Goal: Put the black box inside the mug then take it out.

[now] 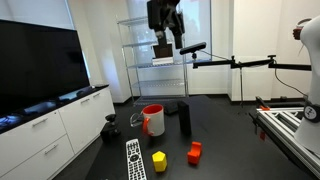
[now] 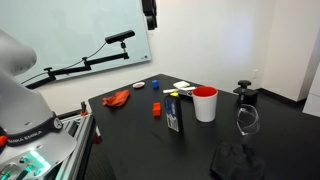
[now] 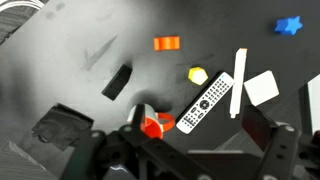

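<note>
The black box (image 1: 184,118) stands upright on the dark table, right beside the mug (image 1: 153,120), a white mug with a red inside. Both also show in an exterior view, the box (image 2: 174,115) and the mug (image 2: 205,103). In the wrist view the box (image 3: 117,81) lies left of centre and the mug (image 3: 152,124) is partly hidden behind my gripper body. My gripper (image 1: 166,25) hangs high above the table, open and empty; it shows at the top edge of an exterior view (image 2: 150,12) and at the bottom of the wrist view (image 3: 200,135).
A remote (image 3: 212,100), a yellow block (image 3: 198,75), an orange block (image 3: 166,43), a blue block (image 3: 289,25) and a white card (image 3: 262,87) lie on the table. A wine glass (image 2: 247,120), black cloth (image 2: 235,160) and red cloth (image 2: 118,97) sit nearby. A wire shelf (image 1: 150,60) stands behind.
</note>
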Controlling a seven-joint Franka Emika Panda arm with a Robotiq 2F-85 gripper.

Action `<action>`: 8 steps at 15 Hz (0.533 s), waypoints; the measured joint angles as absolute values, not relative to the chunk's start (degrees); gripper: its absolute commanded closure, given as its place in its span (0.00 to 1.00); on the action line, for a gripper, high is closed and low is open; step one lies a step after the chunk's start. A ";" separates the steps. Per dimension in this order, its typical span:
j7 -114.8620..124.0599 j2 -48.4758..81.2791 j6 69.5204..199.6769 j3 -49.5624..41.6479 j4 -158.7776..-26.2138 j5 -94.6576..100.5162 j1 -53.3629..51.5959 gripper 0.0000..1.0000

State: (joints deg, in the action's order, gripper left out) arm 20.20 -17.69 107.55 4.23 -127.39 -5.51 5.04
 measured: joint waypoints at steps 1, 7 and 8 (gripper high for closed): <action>20.76 -13.70 108.04 2.78 -125.03 -5.50 6.28 0.00; 10.33 -3.96 102.95 0.48 -116.72 -3.82 5.32 0.00; 8.54 -4.37 101.26 0.48 -116.93 -2.58 4.90 0.00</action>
State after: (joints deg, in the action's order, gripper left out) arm 8.54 -4.37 101.26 0.48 -116.93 -2.58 4.90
